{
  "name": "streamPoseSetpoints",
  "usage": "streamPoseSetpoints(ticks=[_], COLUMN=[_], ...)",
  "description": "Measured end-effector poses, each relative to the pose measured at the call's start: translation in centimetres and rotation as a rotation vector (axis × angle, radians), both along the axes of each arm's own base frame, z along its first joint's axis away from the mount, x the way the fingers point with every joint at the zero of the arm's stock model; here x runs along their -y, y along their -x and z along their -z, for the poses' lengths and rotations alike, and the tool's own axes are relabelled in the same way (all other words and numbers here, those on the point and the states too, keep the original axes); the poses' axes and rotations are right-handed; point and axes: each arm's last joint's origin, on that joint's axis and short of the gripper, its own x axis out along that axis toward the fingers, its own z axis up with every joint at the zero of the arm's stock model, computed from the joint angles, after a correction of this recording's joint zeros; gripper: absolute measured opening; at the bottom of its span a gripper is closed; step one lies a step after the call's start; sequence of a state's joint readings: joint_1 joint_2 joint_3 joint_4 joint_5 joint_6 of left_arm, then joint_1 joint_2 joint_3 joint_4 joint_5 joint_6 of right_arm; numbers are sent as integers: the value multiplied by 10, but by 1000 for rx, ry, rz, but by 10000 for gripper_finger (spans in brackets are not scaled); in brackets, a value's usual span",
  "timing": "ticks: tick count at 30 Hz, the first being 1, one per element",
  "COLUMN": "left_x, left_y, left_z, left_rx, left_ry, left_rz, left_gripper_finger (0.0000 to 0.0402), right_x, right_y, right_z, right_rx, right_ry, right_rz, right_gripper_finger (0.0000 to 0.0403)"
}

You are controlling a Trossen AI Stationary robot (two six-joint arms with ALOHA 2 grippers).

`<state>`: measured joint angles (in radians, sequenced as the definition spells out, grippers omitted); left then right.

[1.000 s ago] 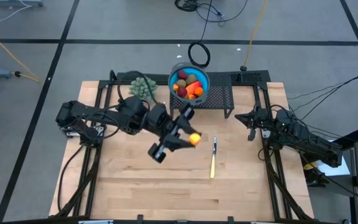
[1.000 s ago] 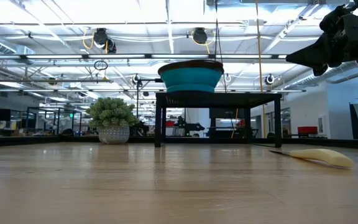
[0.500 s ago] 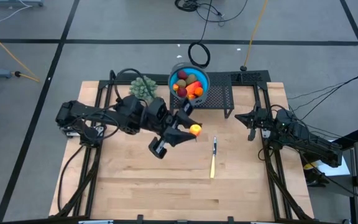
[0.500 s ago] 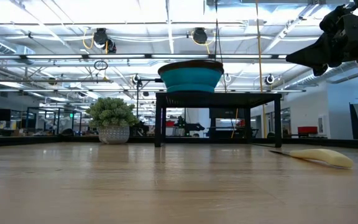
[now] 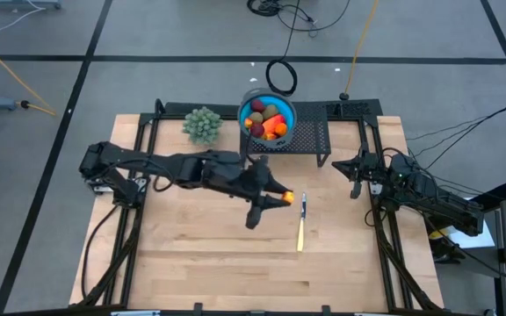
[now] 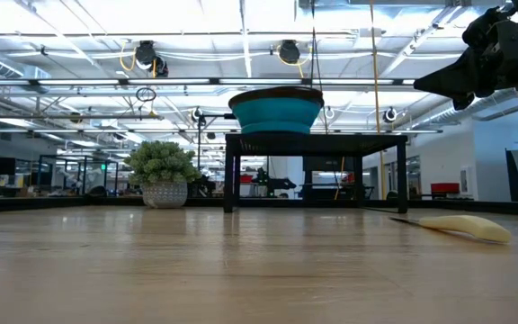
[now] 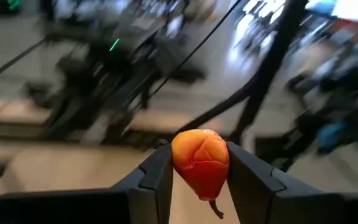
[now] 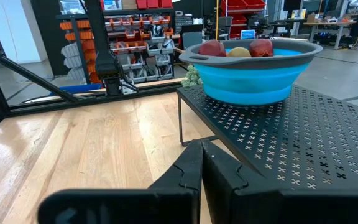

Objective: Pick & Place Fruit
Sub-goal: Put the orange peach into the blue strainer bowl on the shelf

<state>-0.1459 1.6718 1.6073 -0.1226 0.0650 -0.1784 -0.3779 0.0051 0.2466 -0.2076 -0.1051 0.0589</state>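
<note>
Since a second ago my left arm has been swinging out across the table, and my left gripper (image 5: 281, 198) is now sitting farther toward the knife (image 5: 301, 223) than before, just beside its blade end. My fingers (image 7: 156, 180) are pinching an orange-red mango-like fruit (image 7: 201, 161) between them, one finger pressing each side, its stem end pointing down. In the high view that same fruit (image 5: 285, 198) is showing as a bright spot above the bare wood, in front of the black mesh stand (image 5: 310, 140).

Beyond it, on that stand, the blue bowl (image 5: 247, 102) is holding the other fruits (image 5: 266, 120): dark red round ones, orange ones and a brownish-green one, piled together. Beside the stand the pale green ball plant (image 5: 202, 124) is standing near the table's far edge.

My right gripper (image 8: 201, 163) is waiting at the right edge of the table (image 5: 191, 263), its fingers pressed together with nothing between them, facing the stand and the bowl. In the low view the knife's pale yellow handle (image 6: 466, 227) is lying flat on the wood.
</note>
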Motion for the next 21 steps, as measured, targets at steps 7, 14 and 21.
streamPoseSetpoints(ticks=[7,14,21], left_x=[-19,-51,-99], left_y=[5,8,11], left_z=[23,30,30], left_rx=[-227,-327,-375], left_ry=[-209,-435,-521], left_rz=[-202,-368,-442], left_gripper_finger=[124,124,124], right_x=[0,0,0], right_y=[0,0,0], right_z=[0,0,0], right_rx=[0,0,0], right_ry=[0,0,0], right_rz=[0,0,0], right_gripper_finger=[0,0,0])
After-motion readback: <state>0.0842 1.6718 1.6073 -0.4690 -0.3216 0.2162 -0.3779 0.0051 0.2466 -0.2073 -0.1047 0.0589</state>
